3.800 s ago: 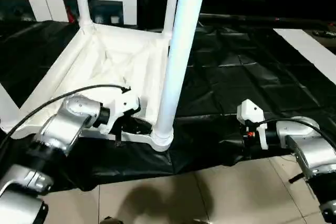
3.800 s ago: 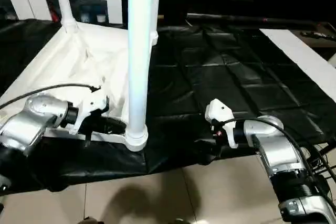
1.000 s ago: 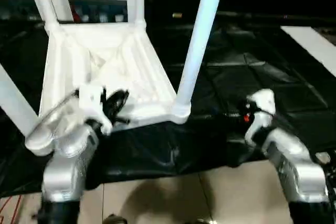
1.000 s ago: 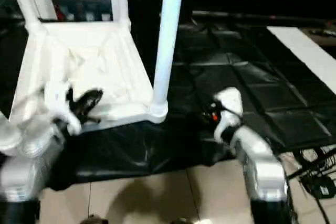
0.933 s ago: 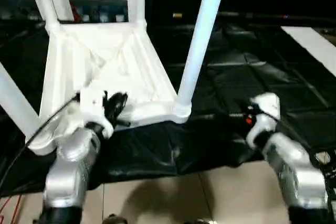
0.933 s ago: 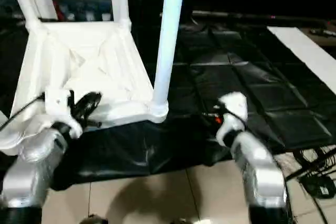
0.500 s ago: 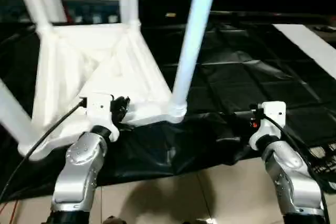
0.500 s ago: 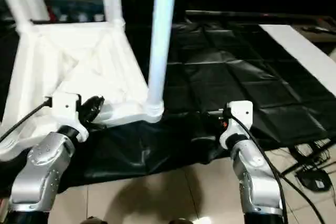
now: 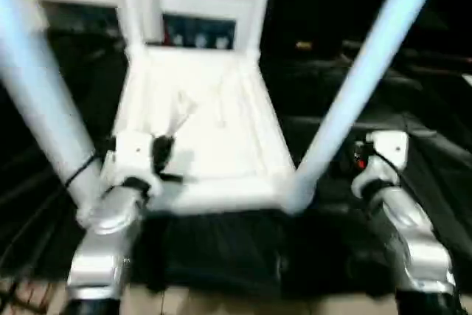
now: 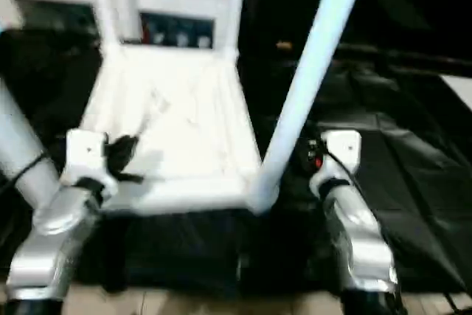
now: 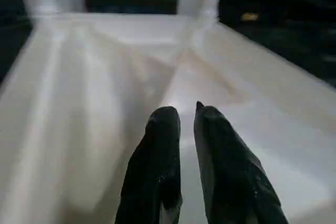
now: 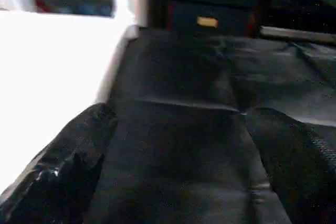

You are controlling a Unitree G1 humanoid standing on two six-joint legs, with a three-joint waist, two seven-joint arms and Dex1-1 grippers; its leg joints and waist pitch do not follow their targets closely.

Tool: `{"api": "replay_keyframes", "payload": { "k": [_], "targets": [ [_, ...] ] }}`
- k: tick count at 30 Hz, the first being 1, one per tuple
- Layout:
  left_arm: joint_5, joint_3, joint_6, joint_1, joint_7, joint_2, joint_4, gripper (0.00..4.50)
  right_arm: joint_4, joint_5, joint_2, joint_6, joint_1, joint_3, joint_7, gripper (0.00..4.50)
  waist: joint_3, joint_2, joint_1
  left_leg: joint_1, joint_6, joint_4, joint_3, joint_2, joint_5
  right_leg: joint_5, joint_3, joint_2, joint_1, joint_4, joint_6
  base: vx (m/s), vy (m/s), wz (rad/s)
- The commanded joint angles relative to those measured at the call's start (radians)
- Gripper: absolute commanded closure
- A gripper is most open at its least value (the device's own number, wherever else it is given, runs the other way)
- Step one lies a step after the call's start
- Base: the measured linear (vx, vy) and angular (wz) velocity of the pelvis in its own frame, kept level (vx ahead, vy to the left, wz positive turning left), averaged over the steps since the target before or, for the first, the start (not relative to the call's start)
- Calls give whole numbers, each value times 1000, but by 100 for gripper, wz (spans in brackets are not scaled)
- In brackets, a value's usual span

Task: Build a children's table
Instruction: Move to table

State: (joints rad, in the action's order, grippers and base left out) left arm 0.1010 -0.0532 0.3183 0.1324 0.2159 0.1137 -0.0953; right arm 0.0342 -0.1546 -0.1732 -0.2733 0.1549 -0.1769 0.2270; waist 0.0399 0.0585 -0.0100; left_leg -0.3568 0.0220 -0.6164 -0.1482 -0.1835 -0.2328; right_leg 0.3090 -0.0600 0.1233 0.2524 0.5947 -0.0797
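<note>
Above the tabletop (image 9: 214, 119), the left hand (image 11: 182, 114) hovers nearly closed and empty; right hand (image 12: 178, 145) gapes wide.

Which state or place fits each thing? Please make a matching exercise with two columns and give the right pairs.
Things:
1. left tool
2. right tool
3. tabletop
4. black sheet

States or places:
A. lies upside down, legs standing up
B. fingers wide apart, holding nothing
C. covers the work surface under the table
D. fingers nearly together, over the tabletop

Pairs: 1-D, 2-B, 3-A, 4-C
</note>
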Motion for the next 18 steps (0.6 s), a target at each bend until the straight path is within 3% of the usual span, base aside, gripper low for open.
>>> {"api": "replay_keyframes", "payload": {
  "k": [1,2,3,4,5,6,7,8,9,10,11,12,13,14,16,17,18],
  "targets": [
    [1,12,5,1,-9,-3,-12,381,3,3,-3,4,2,-11,-1,0,-82,-1,-20,-36,-224,33,-11,33,131,-338,19,-37,-79,-40,146,209,-4,10],
    [2,12,7,1,-9,-4,-12,381,4,2,-5,6,0,-12,-1,0,-94,-19,-4,37,-288,25,27,22,381,-517,-9,-86,-33,19,114,188,-56,8],
    [2,14,11,1,-8,-3,-12,381,6,3,-7,9,-1,-13,-1,0,-102,-27,17,100,-375,9,69,-2,583,-530,-20,-97,32,62,91,188,-56,8],
    [2,16,12,3,-8,-1,-11,381,10,5,-9,12,-1,-13,-3,0,-122,-30,73,234,-569,1,193,-112,1037,-206,-5,-39,198,110,7,116,-111,-24],
    [3,21,18,5,0,3,-9,381,11,6,-11,12,-1,-13,-2,0,-105,-18,76,215,-591,-10,241,-123,1389,-145,58,34,232,96,-59,-45,-161,-65],
    [4,22,20,6,4,5,-8,381,12,5,-13,12,-1,-12,-3,0,-107,2,83,169,-512,-27,234,-78,1364,-257,102,62,225,72,-59,-45,-161,-65],
    [8,32,26,10,27,15,-4,381,14,5,-19,13,-1,-8,0,0,-109,86,47,-47,-292,-56,111,101,820,-736,132,24,57,45,-143,-128,-101,-32],
    [10,38,28,11,42,20,-2,381,15,4,-23,13,0,-5,2,0,-85,76,8,-69,-173,-46,61,101,299,-1067,129,47,54,8,-114,-67,-34,14],
    [21,47,18,12,76,31,-4,381,18,4,-28,15,1,-4,6,0,-88,68,17,-56,-114,-18,57,86,215,-1114,104,39,52,18,-80,-67,-34,14],
    [29,54,11,13,98,39,-5,381,20,4,-31,17,2,-4,10,0,-90,52,23,-36,-24,22,50,77,175,-991,59,3,39,19,-51,0,0,0],
    [37,60,26,16,115,47,-4,381,23,4,-33,19,4,-5,12,0,-81,21,32,-25,13,42,55,50,127,-749,53,-1,45,3,-29,-69,-56,-16],
    [41,64,33,23,129,54,6,381,28,7,-39,22,7,-3,17,0,-72,-4,35,-14,32,59,54,22,51,-511,49,-8,52,-12,32,-69,-56,-16],
    [41,65,34,24,130,55,7,381,28,8,-39,22,7,-2,17,0,-72,-4,35,-14,32,59,54,22,51,-511,49,-8,52,-12,32,-95,-14,-9],
    [37,71,39,39,143,66,27,381,35,12,-51,22,12,3,24,0,-57,-6,38,-5,64,77,45,-1,-88,-174,41,-24,67,-28,151,-105,24,0],
    [47,87,32,61,198,84,51,381,47,14,-75,12,18,15,39,0,-51,0,30,-1,63,83,31,-9,-172,0,48,-28,79,-40,205,-105,28,2],
    [81,93,28,66,256,93,51,381,53,16,-93,17,17,24,64,0,-49,2,26,1,63,84,23,-11,-199,48,49,-29,84,-45,210,-90,21,10],
    [102,96,25,67,289,97,49,381,56,17,-103,22,16,29,80,0,-46,3,16,11,65,85,7,-18,-269,140,53,-27,104,-53,217,-90,21,10]
  ]
}}
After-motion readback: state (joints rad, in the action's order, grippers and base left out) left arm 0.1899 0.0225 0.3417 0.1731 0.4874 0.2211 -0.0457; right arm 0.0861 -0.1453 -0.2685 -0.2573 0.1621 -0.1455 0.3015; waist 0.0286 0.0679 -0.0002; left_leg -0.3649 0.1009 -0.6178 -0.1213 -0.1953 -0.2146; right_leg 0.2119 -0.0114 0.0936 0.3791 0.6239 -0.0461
